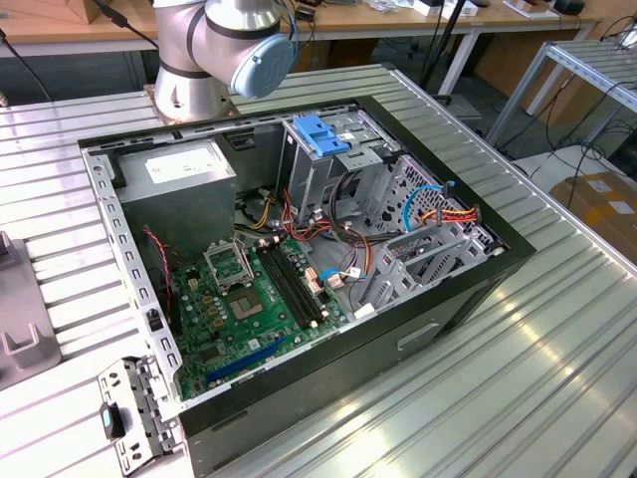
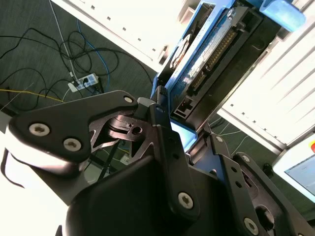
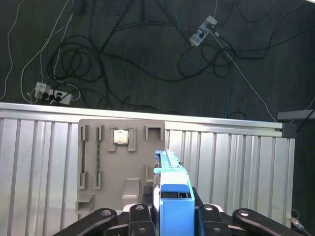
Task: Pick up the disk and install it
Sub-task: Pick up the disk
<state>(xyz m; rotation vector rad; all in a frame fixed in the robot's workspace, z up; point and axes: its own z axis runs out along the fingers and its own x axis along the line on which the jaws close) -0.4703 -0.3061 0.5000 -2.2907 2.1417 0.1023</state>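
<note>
Carrying everything in the exterior view: the ribbed surface (image 1: pixel 557 339), with the open case (image 1: pixel 398 368) at frame centre, side panel off, probably so the drive cage (image 1: pixel 343 174) at upper centre can take a part from above. Mounted at upper left, just behind the case: the arm (image 1: pixel 214 45). Lifted clear of the surface in both wrist views: the disk (image 3: pixel 172 184), held on edge, seemingly ready to slide into a slot. Beyond it in the first wrist view, a grey tray (image 3: pixel 123 169), recessed to keep parts in place. Clamped on the disk's flat faces in the second wrist view: the fingers (image 2: pixel 158 110) of the gripper (image 2: pixel 184 123). Seated in one tray recess: a chip (image 3: pixel 120 136).
</note>
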